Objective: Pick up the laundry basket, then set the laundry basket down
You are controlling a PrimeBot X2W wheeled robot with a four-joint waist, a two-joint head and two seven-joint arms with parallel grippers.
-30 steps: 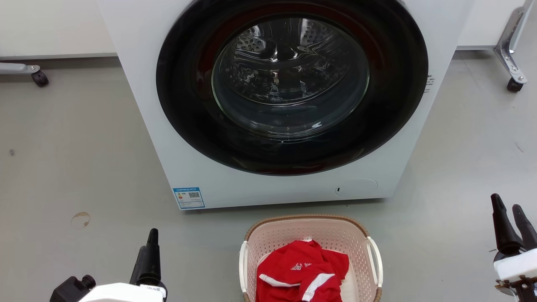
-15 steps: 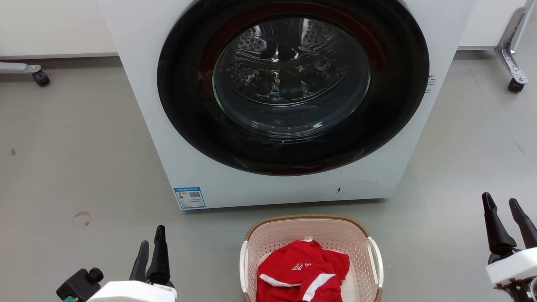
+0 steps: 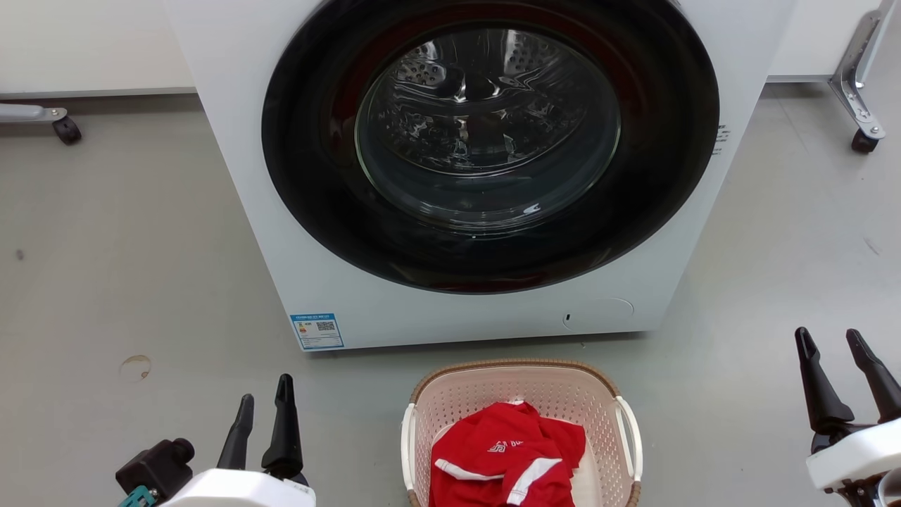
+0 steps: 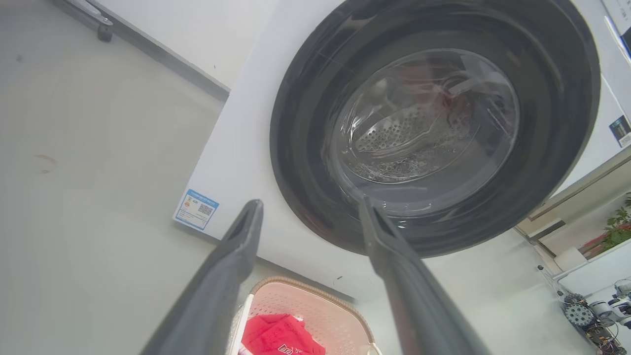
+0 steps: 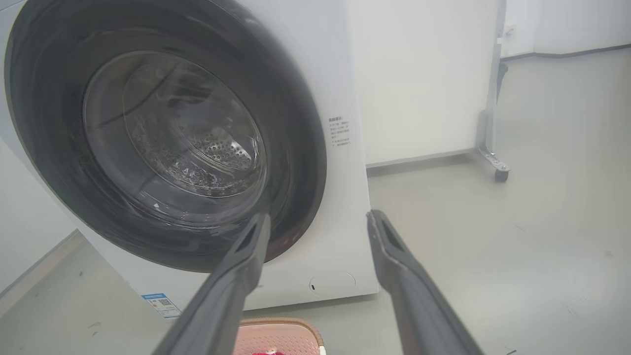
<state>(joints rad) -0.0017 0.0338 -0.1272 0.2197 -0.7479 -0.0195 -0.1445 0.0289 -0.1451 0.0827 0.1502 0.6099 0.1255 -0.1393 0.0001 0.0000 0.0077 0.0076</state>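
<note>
Approach step — laundry basket (image 3: 517, 365) (bottom centre) untouched. Left gripper (image 3: 265, 389) lower left, right gripper (image 3: 827, 332) lower right: spread wide, empty. Next: inward to its handles (image 3: 407, 443).

White washer (image 3: 450, 176) stands on grey floor (image 3: 127, 267) before pale wall (image 3: 84, 42).

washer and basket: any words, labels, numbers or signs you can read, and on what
Blue label with a QR code, low on the washer front: too small to read.
Dark print on the washer's right side: too small to read.
White logo and letters on the red garment in the laundry basket: cut by a fold, unreadable.
No text can be quoted.
</note>
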